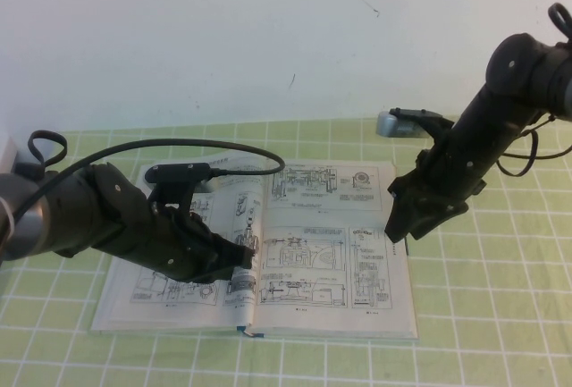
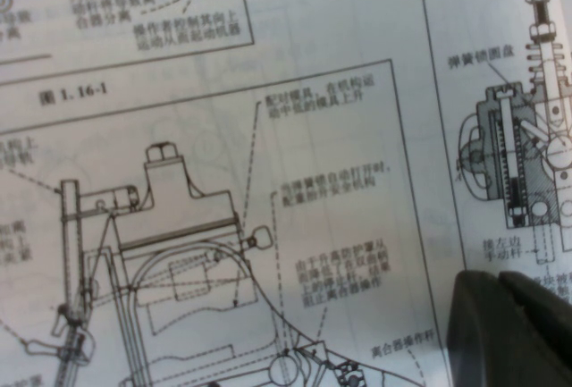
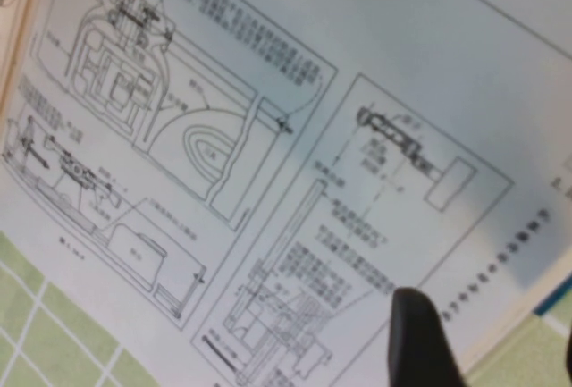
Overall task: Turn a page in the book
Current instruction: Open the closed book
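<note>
Two grippers over the book [image 1: 268, 253]: left gripper [image 1: 243, 257] pressed together on the left-hand page; right gripper [image 1: 399, 226] spread at the right edge may pinch several leaves.

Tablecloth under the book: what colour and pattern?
The tablecloth is light green with a grid of white lines, clearest in the high view.

High camera looks down from my side at the table; both my wrist cameras face, close up, the book [image 1: 268, 253] it also shows.
</note>
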